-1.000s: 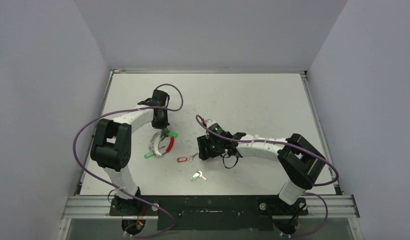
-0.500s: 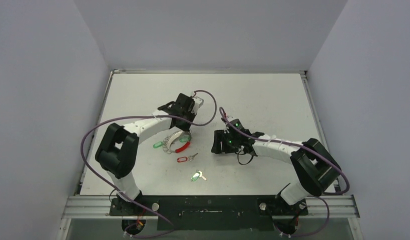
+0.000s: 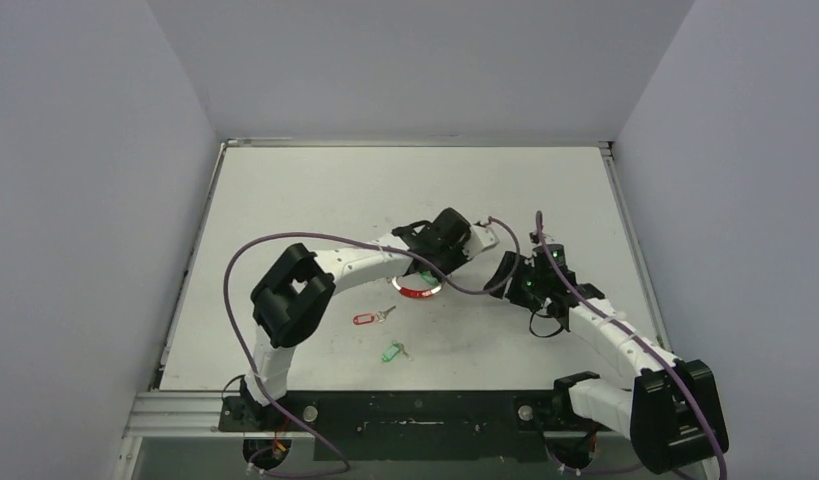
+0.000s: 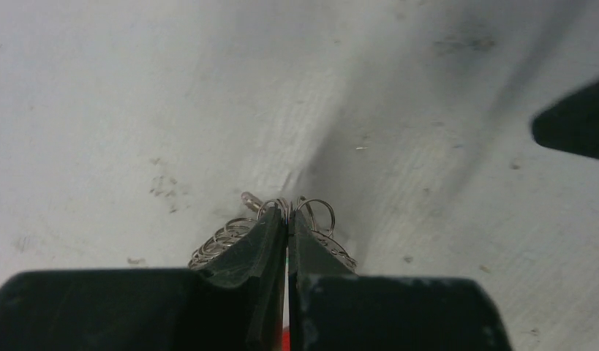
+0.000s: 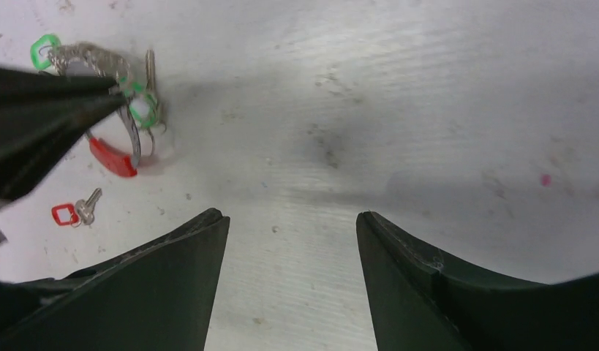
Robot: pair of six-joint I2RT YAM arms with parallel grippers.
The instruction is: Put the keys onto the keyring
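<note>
Green-tagged key [image 3: 390, 352] and red-tagged key [image 3: 363, 319] lie on the worktop [image 3: 285, 200], on the base side of the left pincer [image 4: 287, 216]. Left pincer: fully closed, gripping the keyring [image 3: 417, 291] at its metal loops. Right pincer [image 5: 292, 217]: spread wide, empty; the keyring sits ahead of it, to its left.

blocked: white left arm [image 3: 355, 262] at 9 o'clock of red-arced keyring [image 3: 417, 291] | red-tagged silver key [image 3: 364, 319], green-tagged silver key [image 3: 390, 351] at 7–8 | room: white tabletop [image 3: 405, 185] at 12; narrow gap at 3 before black right gripper [image 3: 502, 272]
</note>
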